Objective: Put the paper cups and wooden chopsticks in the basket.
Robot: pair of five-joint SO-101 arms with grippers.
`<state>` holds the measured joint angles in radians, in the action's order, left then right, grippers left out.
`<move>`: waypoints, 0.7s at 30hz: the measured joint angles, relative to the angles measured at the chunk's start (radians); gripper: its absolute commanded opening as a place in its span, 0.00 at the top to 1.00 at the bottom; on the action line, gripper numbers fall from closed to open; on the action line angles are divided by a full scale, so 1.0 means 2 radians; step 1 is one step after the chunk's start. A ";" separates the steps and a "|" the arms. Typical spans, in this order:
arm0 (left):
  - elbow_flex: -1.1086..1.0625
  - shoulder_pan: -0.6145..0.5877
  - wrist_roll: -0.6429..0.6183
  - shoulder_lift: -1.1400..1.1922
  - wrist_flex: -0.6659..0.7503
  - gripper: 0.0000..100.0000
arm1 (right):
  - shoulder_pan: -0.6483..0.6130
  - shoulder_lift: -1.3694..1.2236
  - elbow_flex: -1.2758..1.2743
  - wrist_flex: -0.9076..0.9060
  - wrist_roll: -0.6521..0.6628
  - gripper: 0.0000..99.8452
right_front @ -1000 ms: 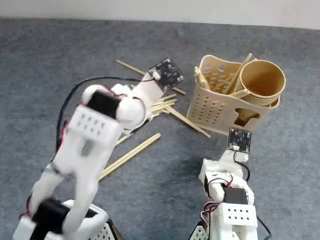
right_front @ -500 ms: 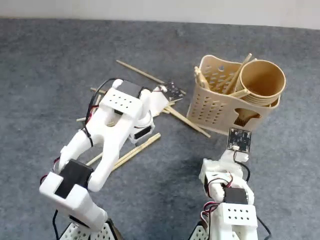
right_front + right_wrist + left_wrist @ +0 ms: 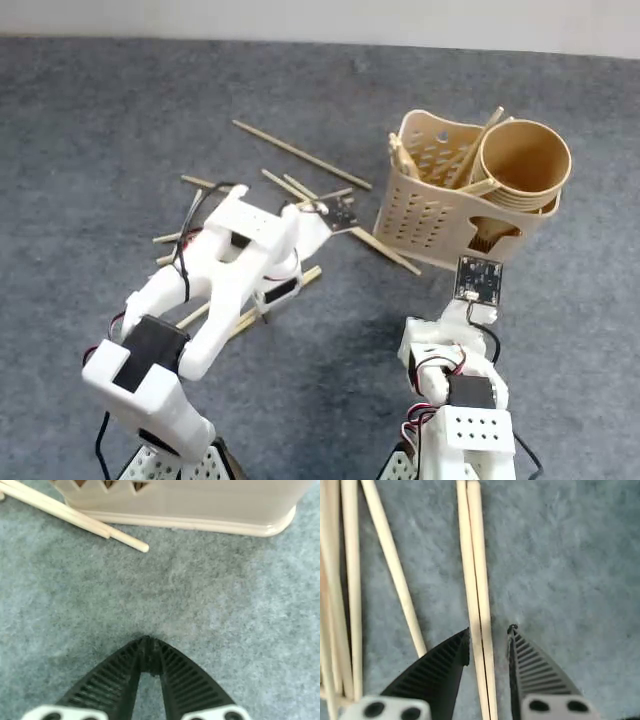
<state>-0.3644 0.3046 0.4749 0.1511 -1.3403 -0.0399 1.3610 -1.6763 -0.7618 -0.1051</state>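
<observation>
Item: paired wooden chopsticks (image 3: 473,580), lying flat on the grey counter (image 3: 100,120) near its middle, between the spread jaws of the left gripper (image 3: 490,630), not yet pinched. Further loose chopsticks (image 3: 300,155) lie scattered from there towards the far edge. The basket (image 3: 430,215) stands towards the far right corner and already holds the paper cups (image 3: 525,160) and several sticks. Change: the left arm, raised over the pile a second ago, has swung down and now straddles the pair. A grasp looks imminent, with much of the chopstick load still outstanding. The left wrist view gives the straddle, which the arm hides from the high view. The right wrist view gives the right gripper (image 3: 148,642), jaws pressed together and empty, low before the basket's base.
</observation>
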 measured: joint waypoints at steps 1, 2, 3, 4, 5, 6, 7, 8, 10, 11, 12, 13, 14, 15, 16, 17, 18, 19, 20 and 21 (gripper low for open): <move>-0.011 0.000 0.000 0.000 0.017 0.87 | 0.000 0.000 0.000 0.000 0.000 0.99; -0.021 0.000 0.000 0.000 0.035 0.87 | 0.000 0.000 0.000 0.000 0.000 0.99; -0.030 -0.005 0.000 0.000 0.054 0.87 | 0.000 0.000 0.000 0.000 0.000 0.99; -0.037 -0.010 0.002 0.001 0.071 0.87 | 0.000 0.000 0.000 0.000 0.000 0.99; -0.041 -0.017 0.003 0.001 0.086 0.88 | 0.000 0.000 0.000 0.000 0.000 0.99; -0.042 -0.021 0.003 0.001 0.092 0.89 | 0.000 0.000 0.000 0.000 0.000 0.99; -0.042 -0.024 0.003 0.001 0.094 0.91 | 0.000 0.000 0.000 0.000 0.000 0.99; -0.042 -0.025 0.003 0.001 0.096 0.92 | 0.000 0.000 0.000 0.000 0.000 0.99; -0.045 -0.022 0.003 0.001 0.097 0.94 | 0.000 0.000 0.000 0.000 0.000 0.99; -0.045 -0.021 0.003 0.001 0.097 0.96 | 0.000 0.000 0.000 0.000 0.000 0.99; -0.048 -0.020 0.003 0.003 0.097 0.98 | 0.000 0.000 0.000 0.000 0.000 0.99; -0.051 -0.020 0.003 0.007 0.097 0.99 | 0.000 0.000 0.000 0.000 0.000 0.99; -0.050 -0.018 0.003 0.012 0.097 1.00 | 0.000 0.000 0.000 0.000 0.000 0.99; -0.048 -0.013 0.003 0.016 0.095 0.99 | 0.000 0.000 0.000 0.000 0.000 0.99; -0.046 -0.011 0.003 0.019 0.093 0.99 | 0.000 0.000 0.000 0.000 0.000 0.99; -0.041 -0.009 0.003 0.023 0.089 0.99 | 0.000 0.000 0.000 0.000 0.000 0.99; -0.037 -0.008 0.003 0.027 0.085 0.99 | 0.000 0.000 0.000 0.000 0.000 0.99; -0.031 -0.007 0.003 0.031 0.081 0.99 | 0.000 0.000 0.000 0.000 0.000 0.99; -0.027 -0.006 0.003 0.035 0.076 0.99 | 0.000 0.000 0.000 0.000 0.000 0.99; -0.023 -0.006 0.003 0.035 0.070 0.99 | 0.000 0.000 0.000 0.000 0.000 0.99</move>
<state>-0.4104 0.2923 0.4810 0.2217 -1.2006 -0.0399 1.3610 -1.6763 -0.7618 -0.1051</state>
